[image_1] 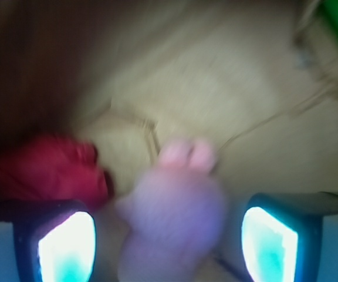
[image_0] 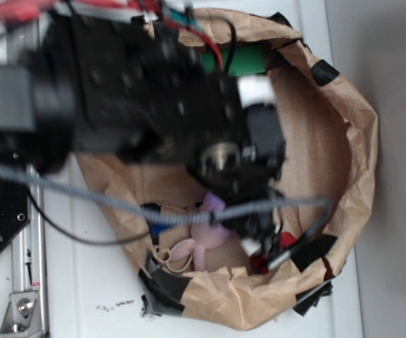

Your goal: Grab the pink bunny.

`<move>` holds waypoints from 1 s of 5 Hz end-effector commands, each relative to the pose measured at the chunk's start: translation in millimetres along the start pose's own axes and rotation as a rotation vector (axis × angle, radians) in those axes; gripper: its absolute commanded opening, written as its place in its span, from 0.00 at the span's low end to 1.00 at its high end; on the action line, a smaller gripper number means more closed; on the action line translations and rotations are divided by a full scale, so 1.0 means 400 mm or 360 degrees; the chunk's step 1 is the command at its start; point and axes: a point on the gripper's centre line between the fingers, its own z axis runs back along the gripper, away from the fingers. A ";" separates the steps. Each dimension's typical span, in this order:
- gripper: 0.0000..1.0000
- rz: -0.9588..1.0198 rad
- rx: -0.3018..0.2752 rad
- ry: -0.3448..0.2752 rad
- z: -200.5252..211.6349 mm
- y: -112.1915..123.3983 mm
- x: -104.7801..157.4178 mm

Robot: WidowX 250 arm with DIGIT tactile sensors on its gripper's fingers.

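- Inside the brown paper bag point(image_0: 351, 141), on its crumpled floor, the pink bunny point(image_1: 175, 217) is seen lying low, near the bag's front wall in the exterior view.
- In the wrist view, the bunny is framed between the two pads point(image_1: 66, 247) of the gripper point(image_1: 169, 247), which are held well apart; nothing is clamped yet, and a gap is left on either side of the toy.
- The bunny's rounded body is centred between the jaws, with its two stubby pale ends pointed away from the camera; whether these are ears or feet cannot be told through the blur.
- Just beside the bunny, on the side of the left pad in the wrist view, a red fabric lump point(image_1: 48, 170) is lying; it is judged close enough to be caught by a careless close.
- Well away from the bunny, at the far wall of the bag, a green block point(image_0: 238, 62) is seen.
- The bunny is judged light, soft and squashy, not fragile and not slippery; plush is expected to compress before it is held firmly.
- The best hold is judged to be across the widest part of the body, where the stuffing gives the pads the most to bite on, not at a thin limb.
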 end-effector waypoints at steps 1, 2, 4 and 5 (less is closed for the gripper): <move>0.00 -0.0328 0.0100 0.0231 -0.072 -0.031 -0.134; 0.00 -0.0385 0.0091 0.0204 -0.070 -0.046 -0.138; 0.00 -0.0303 0.0201 -0.0072 0.109 -0.031 -0.021; 0.00 -0.0187 0.0265 -0.0218 0.256 0.033 0.042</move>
